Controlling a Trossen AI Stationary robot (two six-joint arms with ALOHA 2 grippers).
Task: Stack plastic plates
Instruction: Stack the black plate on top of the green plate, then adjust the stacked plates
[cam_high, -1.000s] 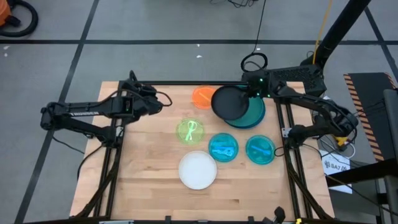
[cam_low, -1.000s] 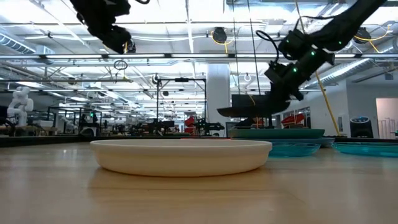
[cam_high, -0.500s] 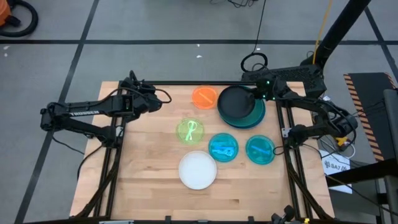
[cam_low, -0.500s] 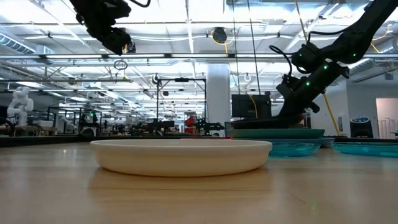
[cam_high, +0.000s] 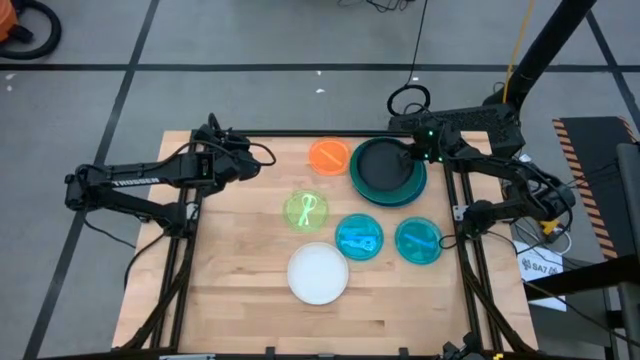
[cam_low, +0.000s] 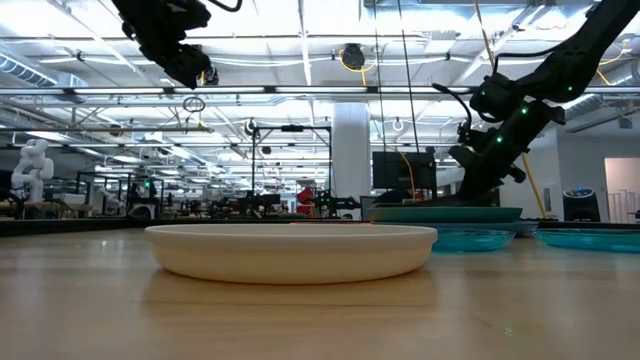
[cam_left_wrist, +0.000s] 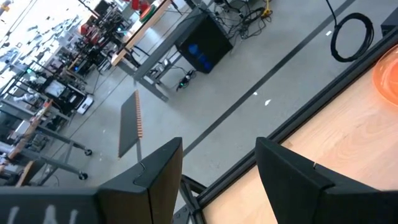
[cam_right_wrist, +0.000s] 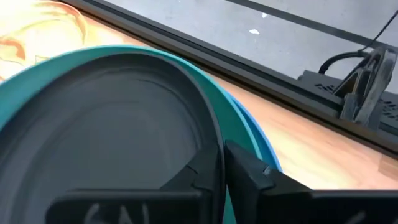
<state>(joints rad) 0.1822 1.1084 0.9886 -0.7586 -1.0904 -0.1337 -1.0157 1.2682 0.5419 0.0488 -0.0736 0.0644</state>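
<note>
The black round plastic plate (cam_high: 384, 166) lies on the teal plate (cam_high: 412, 189); right gripper (cam_high: 411, 154) fingers clamp its rim; left gripper (cam_high: 243, 160) fingers apart; next, I judge, release.

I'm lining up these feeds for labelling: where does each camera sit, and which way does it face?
High: above the table, looking straight down; both arms show.
Low: at tabletop height, looking across the white plate; both arms hang from above.
Left wrist: on the left arm, facing floor and table edge past its open fingers.
Right wrist: on the right arm, facing the black plate at its gripper.
Shared: high and right wrist both show the black plate on the teal plate.
</note>
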